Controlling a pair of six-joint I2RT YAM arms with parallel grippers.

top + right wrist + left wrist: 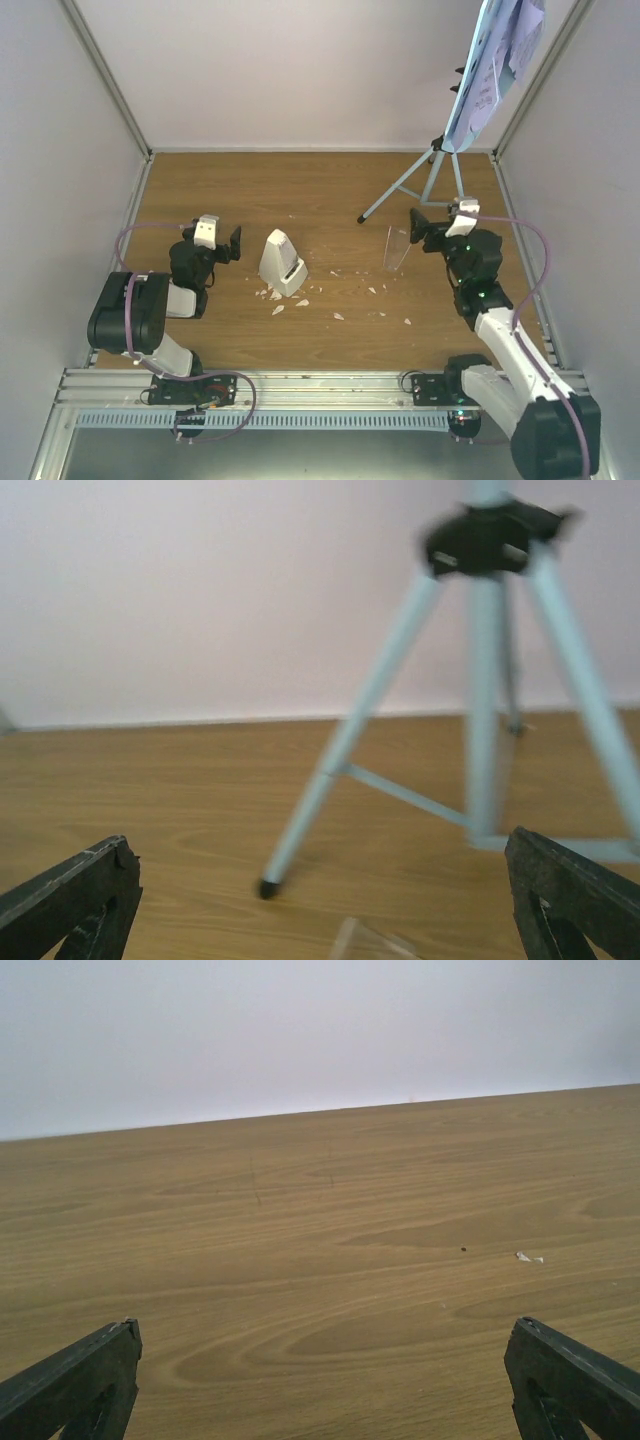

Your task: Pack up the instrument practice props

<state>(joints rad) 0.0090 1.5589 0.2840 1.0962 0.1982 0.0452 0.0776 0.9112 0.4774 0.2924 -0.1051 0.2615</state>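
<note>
- Left gripper: jaws spread wide, empty, at 9 o'clock of the metronome.
- Right gripper: spread, empty, at 1 o'clock of the clear cover.
- Music stand, holding the sheet music, stands at the table's 1 o'clock.

Top view: music stand and sheet music run off the upper edge, and the print on the pages is too small to read. Right wrist view: stand blurred, mast cut off just above the hub, one leg leaving the right edge; clear cover shows only a faint rim at the bottom edge. Left wrist view: white speck too small to identify
</note>
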